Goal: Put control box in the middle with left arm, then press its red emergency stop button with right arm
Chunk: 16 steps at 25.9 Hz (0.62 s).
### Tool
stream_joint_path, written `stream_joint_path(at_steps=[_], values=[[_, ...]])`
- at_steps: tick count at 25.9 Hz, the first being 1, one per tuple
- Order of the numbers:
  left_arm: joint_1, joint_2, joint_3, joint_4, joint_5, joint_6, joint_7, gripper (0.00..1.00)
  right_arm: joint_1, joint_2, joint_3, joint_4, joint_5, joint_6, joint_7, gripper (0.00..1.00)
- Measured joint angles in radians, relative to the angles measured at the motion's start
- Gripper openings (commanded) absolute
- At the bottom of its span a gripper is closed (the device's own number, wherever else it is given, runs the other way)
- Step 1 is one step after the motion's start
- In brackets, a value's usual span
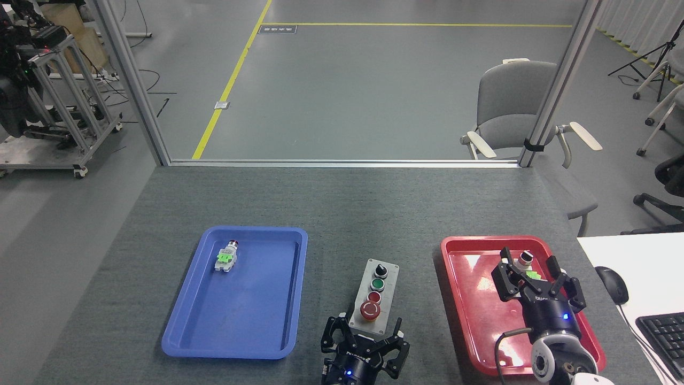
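Dark grey felt covers the worktop (pixel 342 208), which runs from an aluminium rail at its far edge to the near edge below the view. A blue tray (pixel 291 299) lies left of centre toward the near edge, and a red tray (pixel 454 272) lies toward the near right corner, with a bare strip of felt between them. On that strip, nearer the near edge than the far one, sits the control box (pixel 375 293), light grey and oblong, its long axis leaning slightly right toward its far end; from far to near it carries a black knob, a green button, a small red button and the large red emergency stop button (pixel 370 309). The left gripper (pixel 365 342) rises from the near edge right at the box's near end, its black fingers (pixel 332 337) spread apart on either side of that end; whether they touch the box cannot be told. The right gripper (pixel 537 278) hangs over the red tray, its claws splayed apart around a small push-button part (pixel 524 259) with a green block, which lies near the tray's far edge. A second such part (pixel 227 258) lies in the far left of the blue tray.
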Motion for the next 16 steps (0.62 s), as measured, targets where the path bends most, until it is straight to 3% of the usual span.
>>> stream_joint_path(at_steps=[3,8,9,11,16], values=[[0.028,0.099,0.035,-0.125,-0.001,0.009,0.029,1.00,-0.002,-0.014,0.001,0.000,0.000,-0.005,0.000,0.63],[0.082,0.251,0.148,-0.308,0.004,-0.004,0.039,1.00,-0.009,-0.023,0.010,0.003,0.002,-0.047,0.000,0.05],[0.091,0.275,0.177,-0.330,0.005,-0.011,0.039,1.00,-0.014,-0.024,0.016,0.005,0.003,-0.073,0.000,0.00],[0.112,0.315,0.250,-0.361,0.008,-0.034,0.019,1.00,-0.026,-0.026,0.036,0.013,0.008,-0.146,0.002,0.00],[0.168,0.347,0.455,-0.384,0.008,-0.132,-0.069,1.00,-0.056,-0.027,0.103,0.029,0.015,-0.306,0.007,0.00]])
